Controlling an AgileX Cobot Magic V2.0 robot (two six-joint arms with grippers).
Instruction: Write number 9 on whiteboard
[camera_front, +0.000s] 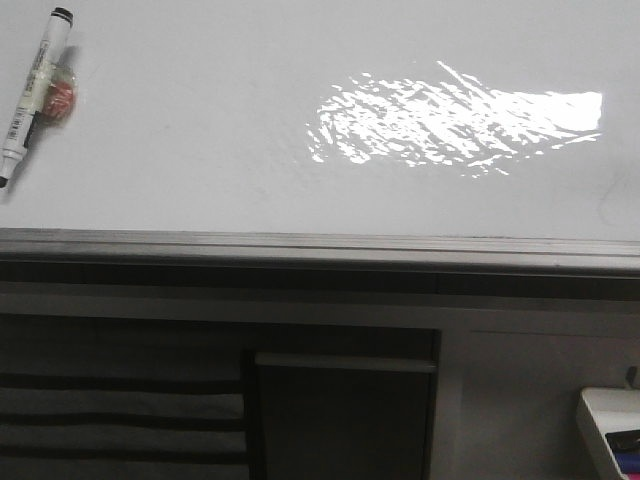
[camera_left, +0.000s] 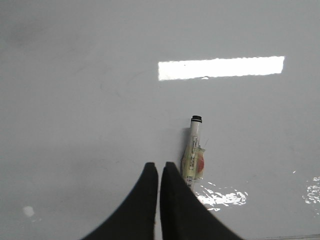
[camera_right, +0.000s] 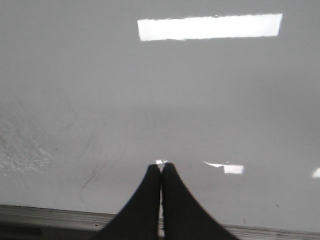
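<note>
The whiteboard (camera_front: 200, 150) lies flat and fills most of the front view, its grey metal edge strip running along the near side. No number 9 shows anywhere on it; only faint grey smudges mark the glossy surface, so the writing looks not yet begun.

A marker pen (camera_front: 33, 92) lies on the board at about 10 o'clock in the front view, slanted, with one black end toward 12 o'clock and the other toward 7 o'clock. A small orange-red lump, seemingly taped to the barrel, sits at its middle. In the left wrist view the pen (camera_left: 192, 152) rests just beside the left tool (camera_left: 159, 167), whose fingers are clenched together on nothing. The right tool (camera_right: 161, 169) is likewise clenched and empty, hanging over bare board near the edge strip.

The pen should be light, stiff and smooth, likely to roll or skid on the slick board; the mid-barrel by the taped lump seems the surest hold.

At 5 o'clock, a small white tray (camera_front: 600, 415) holds dark items, too cropped to identify.
</note>
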